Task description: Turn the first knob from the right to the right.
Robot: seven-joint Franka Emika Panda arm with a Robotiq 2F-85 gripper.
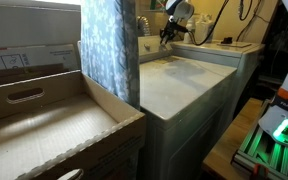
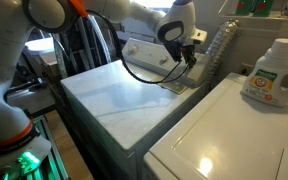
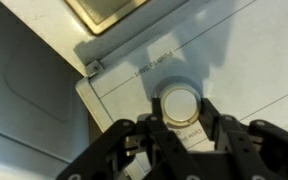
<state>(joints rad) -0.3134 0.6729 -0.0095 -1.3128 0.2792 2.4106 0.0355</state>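
I have the end effector (image 3: 181,116) down over the white round knob (image 3: 179,102) on the control panel (image 3: 244,60) at the back of the washer (image 2: 119,95). In the wrist view the knob sits between the two dark fingers (image 3: 149,135), one close against each side. I cannot tell whether they are clenched on it or only flanking it. A printed line of text runs just above the knob, too blurred to read.

In both exterior views the end effector (image 1: 169,33) (image 2: 189,58) hangs at the rear edge of the washer's lid. In an exterior view a detergent bottle (image 2: 272,72) stands on the neighbouring machine (image 2: 229,135), well apart from the knob. In an exterior view a patterned curtain (image 1: 109,50) hangs beside the washer.
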